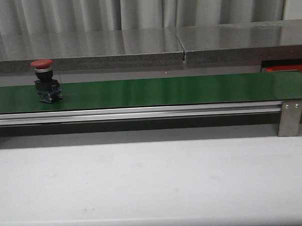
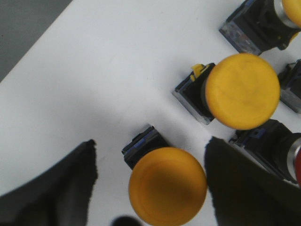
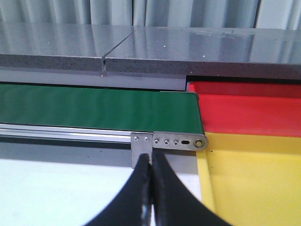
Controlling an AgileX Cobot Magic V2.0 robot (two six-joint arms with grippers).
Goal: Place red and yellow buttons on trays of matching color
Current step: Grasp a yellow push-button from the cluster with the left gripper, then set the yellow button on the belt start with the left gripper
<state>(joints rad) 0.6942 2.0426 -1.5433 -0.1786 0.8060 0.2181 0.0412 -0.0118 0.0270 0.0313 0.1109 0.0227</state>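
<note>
**Button sorting station: current state**

Nearest the left wrist camera, a yellow button [image 2: 168, 186] stands on the white surface [image 2: 94, 84] between the two dark fingers [image 2: 51, 188] of the left gripper [image 2: 150, 188]. The jaws are spread wide on either side of the cap and are not touching it. A second yellow button [image 2: 242, 92] stands near it, at about 1 o'clock from the first, with further buttons beside it at the frame edge.

The right gripper [image 3: 151, 188] has its fingertips pressed together, holding nothing. Beyond it lie the yellow tray [image 3: 254, 179] and red tray [image 3: 249, 110], at the end of the green conveyor belt [image 3: 94, 110].

In the front view, a red button [image 1: 45, 80] stands upright on the belt at about 9 o'clock.
</note>
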